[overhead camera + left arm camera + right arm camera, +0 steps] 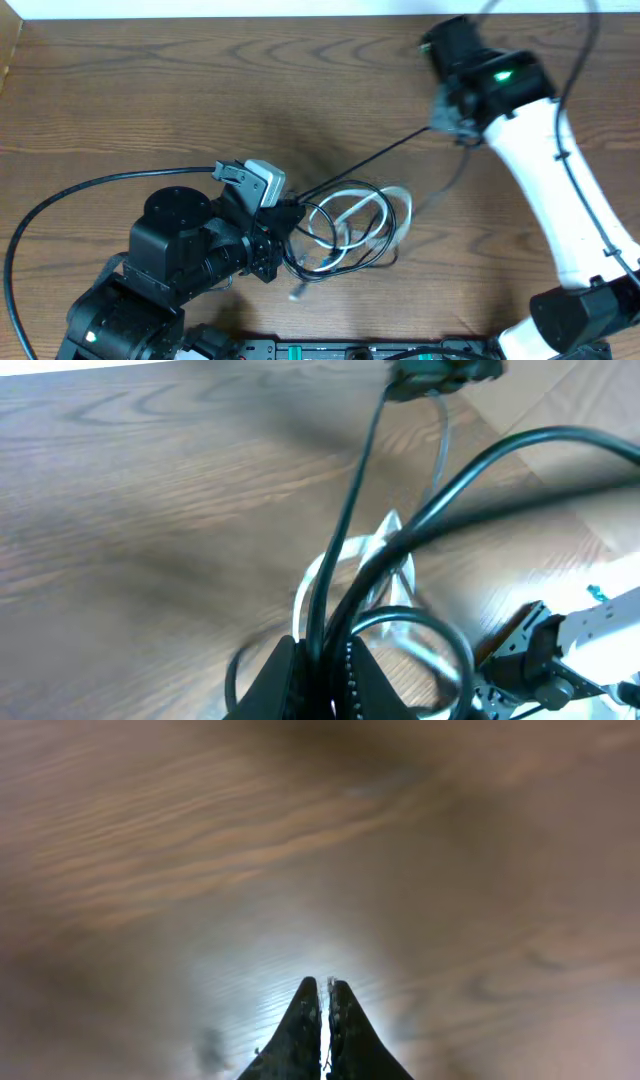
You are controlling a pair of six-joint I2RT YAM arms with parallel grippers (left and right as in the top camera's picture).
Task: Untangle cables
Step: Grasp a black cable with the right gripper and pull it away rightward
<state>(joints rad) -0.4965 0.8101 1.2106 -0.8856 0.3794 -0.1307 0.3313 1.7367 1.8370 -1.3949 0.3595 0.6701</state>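
Overtension could cinch the white cable (352, 199): left fingers (283, 678) and right fingers (299, 1030) both clamp the taut black cable (370, 158).

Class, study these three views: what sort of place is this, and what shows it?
Likely a robotics lab bench: a black robot arm and a white robot arm over a wood-grain table, with tangled cables between them.

A brown wood-grain table (150, 90) meets a white strip (200, 8) along its far edge.
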